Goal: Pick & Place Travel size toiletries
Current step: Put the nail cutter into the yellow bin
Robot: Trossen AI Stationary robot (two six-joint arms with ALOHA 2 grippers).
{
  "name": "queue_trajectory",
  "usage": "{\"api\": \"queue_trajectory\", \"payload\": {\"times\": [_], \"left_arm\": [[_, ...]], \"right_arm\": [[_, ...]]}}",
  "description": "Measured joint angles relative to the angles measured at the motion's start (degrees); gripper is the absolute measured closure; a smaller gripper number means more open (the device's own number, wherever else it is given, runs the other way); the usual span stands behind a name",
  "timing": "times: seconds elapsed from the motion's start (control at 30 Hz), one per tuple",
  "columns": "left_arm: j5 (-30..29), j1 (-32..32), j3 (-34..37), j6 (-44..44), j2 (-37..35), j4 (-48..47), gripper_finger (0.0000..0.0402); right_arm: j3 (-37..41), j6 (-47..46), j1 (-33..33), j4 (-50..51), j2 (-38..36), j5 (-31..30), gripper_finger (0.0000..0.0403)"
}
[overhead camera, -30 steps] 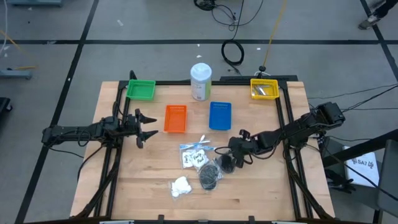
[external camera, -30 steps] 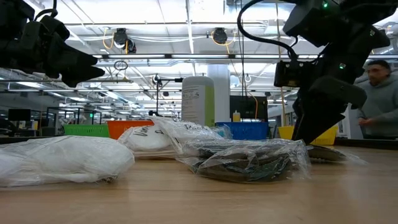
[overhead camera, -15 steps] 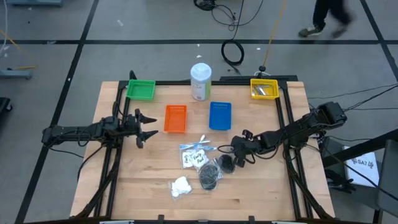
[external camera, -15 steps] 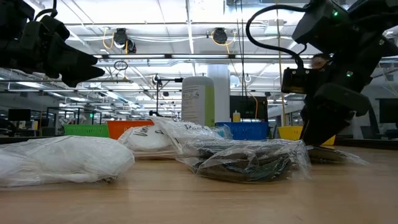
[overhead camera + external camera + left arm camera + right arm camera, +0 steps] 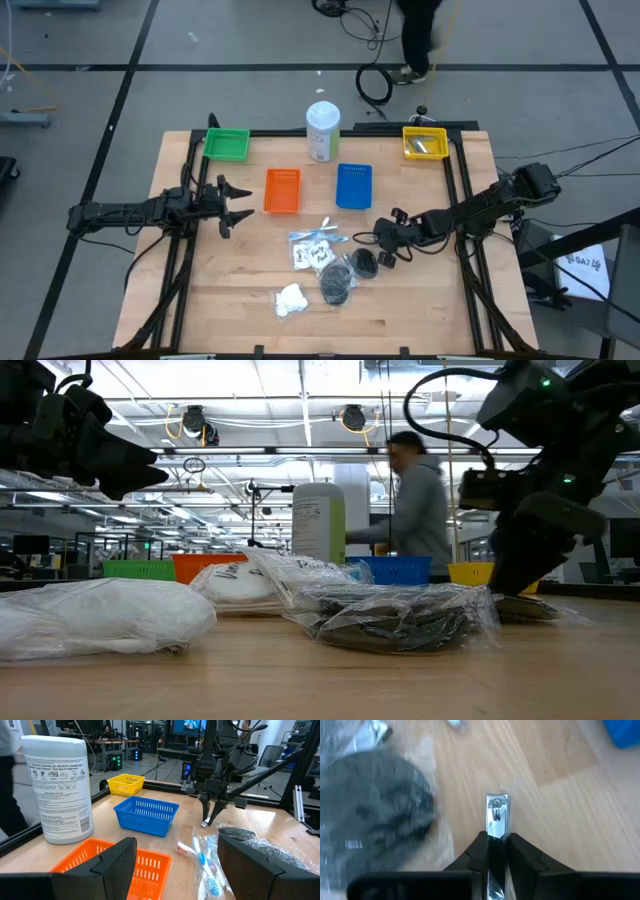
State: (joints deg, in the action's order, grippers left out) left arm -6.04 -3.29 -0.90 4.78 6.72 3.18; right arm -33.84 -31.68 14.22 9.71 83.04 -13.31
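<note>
My right gripper (image 5: pixel 495 838) is shut on a slim silvery nail clipper (image 5: pixel 496 812), just right of a dark grey puff in its clear sachet (image 5: pixel 375 820); from above it shows right of the toiletries heap (image 5: pixel 383 250). In that heap lie a sachet with toothbrushes (image 5: pixel 313 246), two dark puffs (image 5: pixel 337 284), and a white fluffy wad (image 5: pixel 290 298), all flat on the wood. My left gripper (image 5: pixel 236 202) waits open at the table's left. My right gripper pinches the nail clipper (image 5: pixel 496 827) between its two fingers (image 5: pixel 479 851), which lie along the clipper's two long sides. They come slanting down from the table's right side. The clipper's free end (image 5: pixel 496 801) sticks out past the fingertips, close over the wood; whether it rests there I cannot tell.
Small trays stand across the far half: green (image 5: pixel 227 144), orange (image 5: pixel 282 190), blue (image 5: pixel 354 186), yellow (image 5: pixel 424 142). A tall white bottle (image 5: pixel 322 130) stands between them. A person (image 5: pixel 415 510) walks past beyond the far edge. Bare wood lies near the front edge.
My right gripper has drawn a little toward the table's right edge, away from the dark puffs, and its fingers have shut on the silvery clipper. A person has walked across behind the table.
</note>
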Motion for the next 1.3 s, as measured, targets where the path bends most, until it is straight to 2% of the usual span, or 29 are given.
{"api": "queue_trajectory", "payload": {"times": [0.33, 0.4, 0.53, 0.67, 0.73, 0.9, 1.17, 1.3], "left_arm": [[0.0, 0.0, 0.02, -0.01, 0.02, 0.0, 0.0128], [0.0, -0.02, 0.0, -0.02, 0.01, 0.0, 0.0128], [0.0, 0.0, 0.0, 0.0, 0.02, 0.0, 0.0128], [0.0, -0.02, 0.02, -0.02, 0.0, 0.0, 0.0128], [0.0, 0.0, 0.0, -0.02, 0.0, 0.0, 0.0128], [0.0, -0.01, 0.01, -0.02, 0.02, 0.0, 0.0128], [0.0, -0.02, 0.0, 0.0, 0.01, 0.0, 0.0128], [0.0, 0.0, 0.0, -0.02, 0.0, 0.0, 0.0128]], "right_arm": [[0.06, 4.44, 0.0, -3.05, -12.89, -1.13, 0.036], [0.04, 4.7, 0.01, -4.63, -15.44, -5.22, 0.0361], [0.02, 5.7, -0.58, -5.82, -19.36, -18.33, 0.036], [0.0, 7.16, -4.58, -4.02, -22.4, -29.09, 0.0359], [0.0, 7.49, -8.53, -2.74, -23.65, -31.58, 0.0359], [-0.05, 10.9, -21.92, -1.9, -25.34, -31.25, 0.0359], [-0.01, 19.65, -46.71, -0.49, -24.96, -19.46, 0.0358], [1.58, 22.25, -54.79, -2.32, -24.98, -19.11, 0.0356]]}}
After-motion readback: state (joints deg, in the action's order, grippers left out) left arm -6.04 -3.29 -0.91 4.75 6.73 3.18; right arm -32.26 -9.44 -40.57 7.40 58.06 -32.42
